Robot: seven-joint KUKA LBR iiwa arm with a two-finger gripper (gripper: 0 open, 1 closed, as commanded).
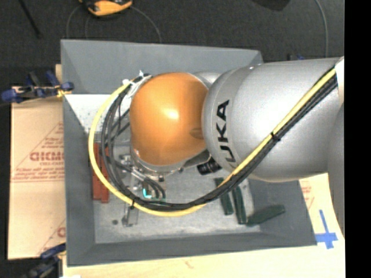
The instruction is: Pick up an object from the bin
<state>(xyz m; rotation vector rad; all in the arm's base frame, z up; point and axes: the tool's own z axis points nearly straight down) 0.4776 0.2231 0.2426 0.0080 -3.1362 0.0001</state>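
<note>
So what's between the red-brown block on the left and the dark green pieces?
Camera view: between red-brown block and dark green pieces hangs the claw, with the arm's yellow cable looping over grey bin floor.

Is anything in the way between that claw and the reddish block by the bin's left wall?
No loose thing shows between the gripper and the reddish block; only the robot's own cables cross that gap, seen from above.
</note>
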